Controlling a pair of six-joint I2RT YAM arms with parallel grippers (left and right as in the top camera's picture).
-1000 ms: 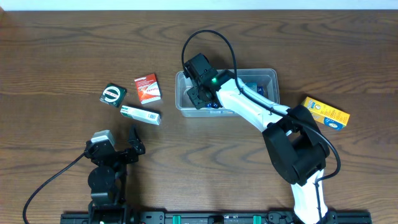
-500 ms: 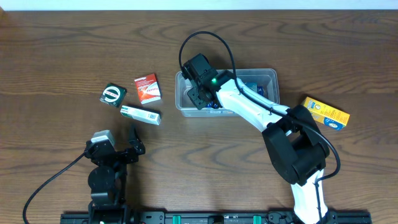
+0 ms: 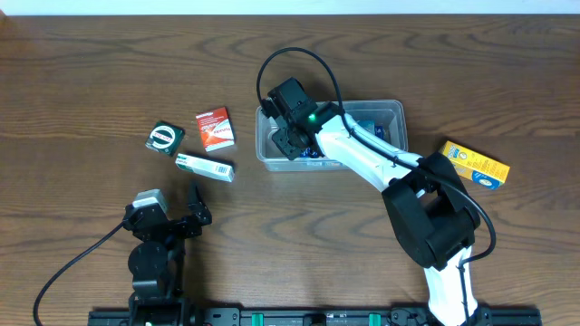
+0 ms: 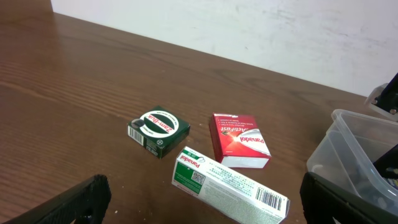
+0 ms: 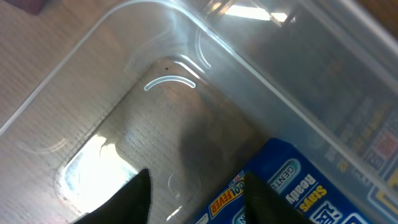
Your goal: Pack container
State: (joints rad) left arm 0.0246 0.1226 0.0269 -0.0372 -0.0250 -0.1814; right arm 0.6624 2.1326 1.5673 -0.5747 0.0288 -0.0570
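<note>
The clear plastic container sits at the table's middle right and also shows in the left wrist view. My right gripper reaches down into its left end. In the right wrist view the fingers are open just above the container floor. The end of a blue Cool Fever box lies between and beside them in the container. My left gripper is open and empty near the front left. Its fingers are spread wide.
A green Zam-Buk box, a red box and a white-green Panadol box lie left of the container. A yellow box lies to its right.
The right arm's wrist and cable have shifted very slightly left over the container. Nothing else has moved.
</note>
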